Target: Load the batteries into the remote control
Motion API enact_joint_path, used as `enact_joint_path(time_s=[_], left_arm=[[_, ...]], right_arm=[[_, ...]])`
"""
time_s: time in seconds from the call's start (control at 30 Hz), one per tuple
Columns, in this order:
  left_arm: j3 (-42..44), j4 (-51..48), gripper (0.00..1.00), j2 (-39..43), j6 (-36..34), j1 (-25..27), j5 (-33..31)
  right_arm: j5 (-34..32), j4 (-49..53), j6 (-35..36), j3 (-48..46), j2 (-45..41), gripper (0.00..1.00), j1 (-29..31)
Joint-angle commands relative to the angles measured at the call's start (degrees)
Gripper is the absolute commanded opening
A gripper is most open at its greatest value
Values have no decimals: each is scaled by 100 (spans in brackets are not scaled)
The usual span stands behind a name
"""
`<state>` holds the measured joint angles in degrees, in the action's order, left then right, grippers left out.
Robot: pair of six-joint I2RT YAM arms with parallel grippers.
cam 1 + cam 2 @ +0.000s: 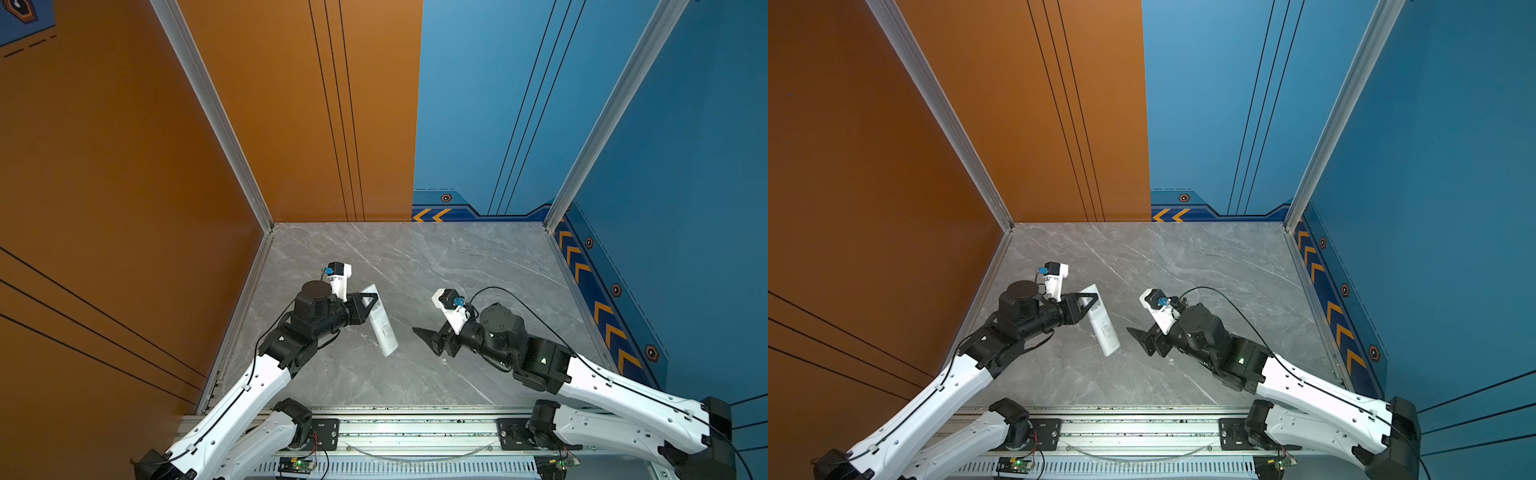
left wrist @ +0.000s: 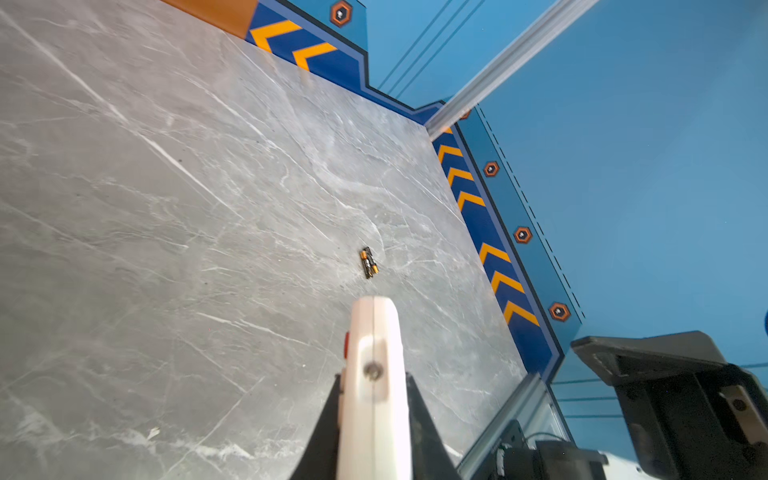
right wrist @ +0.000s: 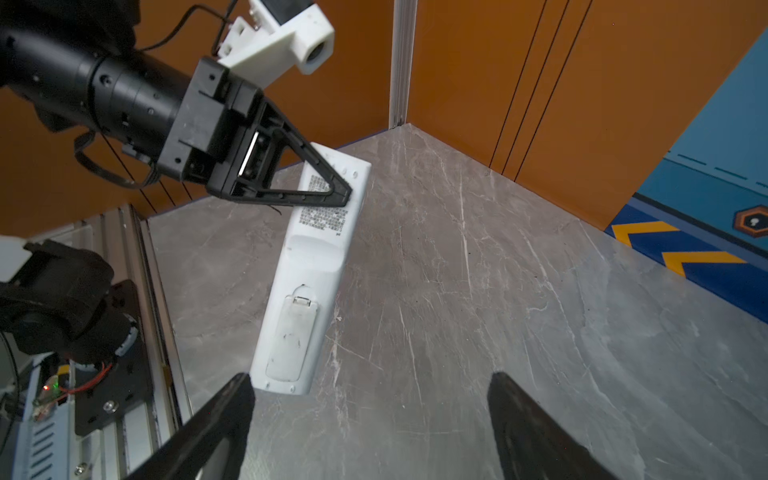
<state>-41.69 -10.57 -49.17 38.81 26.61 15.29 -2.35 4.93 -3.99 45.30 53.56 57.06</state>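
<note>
Table (image 1: 436, 257): one, grey marble. Grippers: two. Left gripper (image 3: 348, 194) is clamped tight on the label end of the remote control (image 3: 307, 266), one unit, back outward, over the table's left side. Right gripper (image 3: 370, 376) stands wide open and empty beside the remote's free end. Battery cover (image 3: 291, 336): one, closed. Batteries (image 2: 368, 262): two, touching, toward the table's right edge. Recommendation: hold the clamp firm, press the cover's latch, then slide it off without twisting.

Grey marble-veined tabletop (image 1: 436, 257) beneath; orange wall (image 1: 124, 166) outboard of left gripper (image 3: 348, 194), blue chevron-trimmed wall (image 1: 685, 166) outboard of right gripper (image 3: 372, 380).
</note>
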Motion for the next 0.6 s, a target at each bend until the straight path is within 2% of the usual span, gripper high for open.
enact_joint_path(time_s=[0.0, 0.2, 0.57], left_arm=[[-85, -243, 0, 182, 254, -12, -627], [-83, -416, 0, 241, 329, 144, -1118], [-154, -603, 0, 50, 202, 538, -1545]], right_arm=[[601, 96, -988, -10, 66, 86, -218], [1069, 140, -1302, 207, 573, 85, -259], [1746, -476, -1681, 395, 1609, 81, -266]])
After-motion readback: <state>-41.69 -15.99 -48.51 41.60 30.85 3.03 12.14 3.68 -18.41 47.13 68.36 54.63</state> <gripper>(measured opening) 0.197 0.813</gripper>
